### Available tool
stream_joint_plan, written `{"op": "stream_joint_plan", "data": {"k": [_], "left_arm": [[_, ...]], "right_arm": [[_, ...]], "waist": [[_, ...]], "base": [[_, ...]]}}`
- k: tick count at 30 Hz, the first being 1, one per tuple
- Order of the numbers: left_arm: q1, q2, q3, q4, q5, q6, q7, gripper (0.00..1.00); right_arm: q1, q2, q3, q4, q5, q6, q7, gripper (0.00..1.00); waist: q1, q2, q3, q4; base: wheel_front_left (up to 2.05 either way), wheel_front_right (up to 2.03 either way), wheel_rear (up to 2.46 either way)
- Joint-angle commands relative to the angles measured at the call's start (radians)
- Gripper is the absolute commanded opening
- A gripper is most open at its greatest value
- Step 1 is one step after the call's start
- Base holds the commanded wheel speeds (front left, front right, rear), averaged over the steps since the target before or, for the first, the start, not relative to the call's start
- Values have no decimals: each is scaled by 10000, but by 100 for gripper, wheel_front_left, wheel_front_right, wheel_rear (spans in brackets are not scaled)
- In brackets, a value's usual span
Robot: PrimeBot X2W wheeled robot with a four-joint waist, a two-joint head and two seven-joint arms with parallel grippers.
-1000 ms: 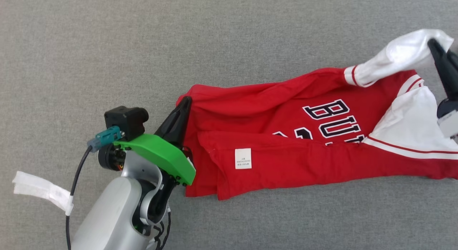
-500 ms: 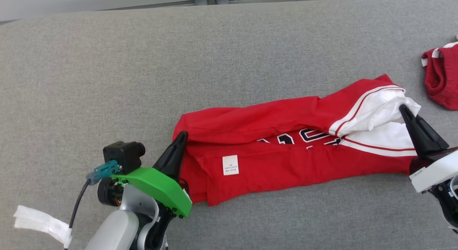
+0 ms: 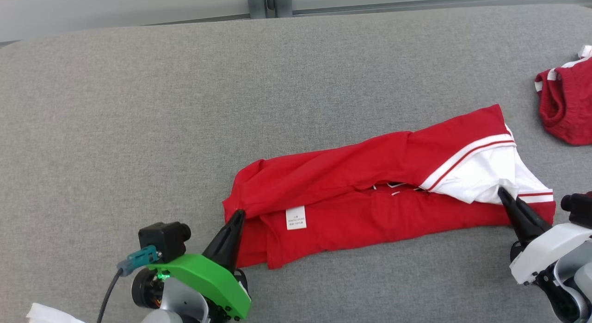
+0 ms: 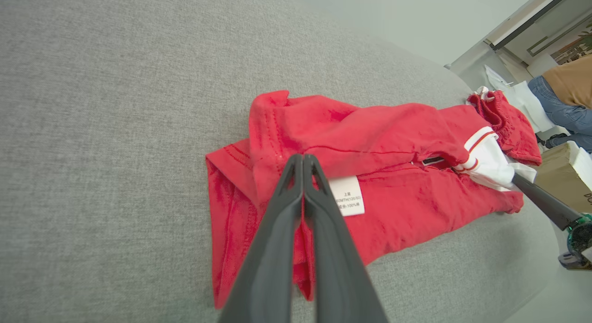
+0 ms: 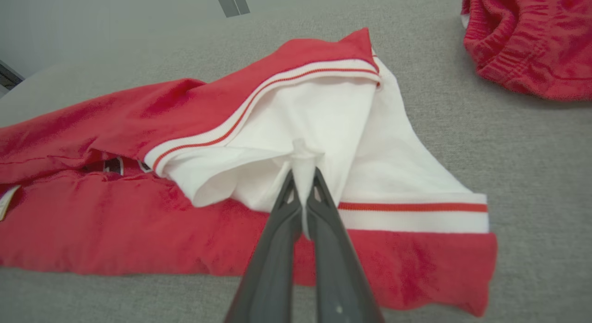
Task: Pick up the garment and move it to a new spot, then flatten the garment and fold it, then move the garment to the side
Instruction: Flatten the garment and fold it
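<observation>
The garment [image 3: 360,193] is a red shirt with white, red-striped sleeves and a white label, lying folded lengthwise in a long band on the grey surface. My left gripper [image 3: 238,214] is shut on its red hem at the left end; the left wrist view shows the fingertips [image 4: 303,158] pinching the folded red edge [image 4: 277,142] beside the label. My right gripper [image 3: 500,191] is shut on the white sleeve at the right end; in the right wrist view a tuft of white cloth [image 5: 303,168] sticks up between the closed fingers of that gripper [image 5: 303,172].
A second, crumpled red piece of clothing [image 3: 566,108] lies on the grey surface at the far right. The grey padded surface [image 3: 185,105] stretches wide to the left and behind. A cardboard box [image 4: 562,175] and a seated person's legs [image 4: 562,110] are beyond its edge.
The camera has tilted up, shifting the whole picture. Both grippers have carried the shirt's far edge toward me, folding it over; the lettering is now almost covered.
</observation>
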State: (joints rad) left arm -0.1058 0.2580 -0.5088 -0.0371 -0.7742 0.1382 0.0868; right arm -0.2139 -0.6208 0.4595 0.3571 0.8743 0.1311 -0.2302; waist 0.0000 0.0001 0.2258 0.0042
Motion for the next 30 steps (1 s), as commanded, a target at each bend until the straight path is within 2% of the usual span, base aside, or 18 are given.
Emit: {"op": "stream_joint_plan", "data": {"k": [1,4,5,6,7,8,9,11,14,17,22,25,30], "left_arm": [[156,-19,-8,21,-76,8,-9,0],[168,-83,-165,473,-12,-69,-42,0],[120,-17,-185,647,129,-39,-112,5],[136,-105,-201,823,48,-31,-170,31],[171,-189,-198,970,-18,-40,-240,45],[196,-231,-200,1127,8,-67,-356,97],[212,-234,-219,1255,99,-64,-441,100],[271,-178,-193,1494,390,109,-778,100],[427,-178,-23,1687,914,515,-1712,100],[521,-258,76,1751,1416,776,-2664,100],[525,-556,213,1846,2242,1059,-3448,100],[575,-832,509,1793,2742,1021,-3529,100],[878,-1469,1179,1762,3135,399,-3514,100]], "right_arm": [[-188,102,137,210,-41,-9,79,0],[-340,142,398,794,-156,-9,158,0],[-383,155,453,928,-183,-11,146,0],[-436,137,484,1087,-217,-9,144,0],[-473,80,516,1230,-326,-11,158,10],[-533,3,547,1397,-473,-11,183,70],[-577,-64,527,1546,-570,-12,258,100],[-707,-116,301,1703,-587,-12,368,100],[-965,-185,-285,1428,-331,-11,634,100],[-1278,-352,-744,1086,-570,-11,1009,100],[-2039,243,-869,1405,-1689,-9,2017,100],[-2458,653,-657,1914,-2170,-12,2569,100],[-2928,931,-586,3121,-2844,-14,2706,100]], "waist": [[0,-1,-17,19],[0,-1,-40,69],[0,-1,-50,64],[0,-1,-63,60],[0,-1,-71,57],[0,-1,-80,48],[0,-1,-86,43],[0,-1,-94,29],[0,-1,-57,-15],[0,-1,80,20],[0,-1,313,173],[0,-1,412,235],[0,-1,464,378]], "base": [[0,0,0],[0,0,0],[0,0,0],[0,0,0],[0,0,0],[0,0,0],[0,0,0],[0,0,0],[0,0,0],[0,0,0],[0,0,0],[0,0,0],[0,0,0]]}}
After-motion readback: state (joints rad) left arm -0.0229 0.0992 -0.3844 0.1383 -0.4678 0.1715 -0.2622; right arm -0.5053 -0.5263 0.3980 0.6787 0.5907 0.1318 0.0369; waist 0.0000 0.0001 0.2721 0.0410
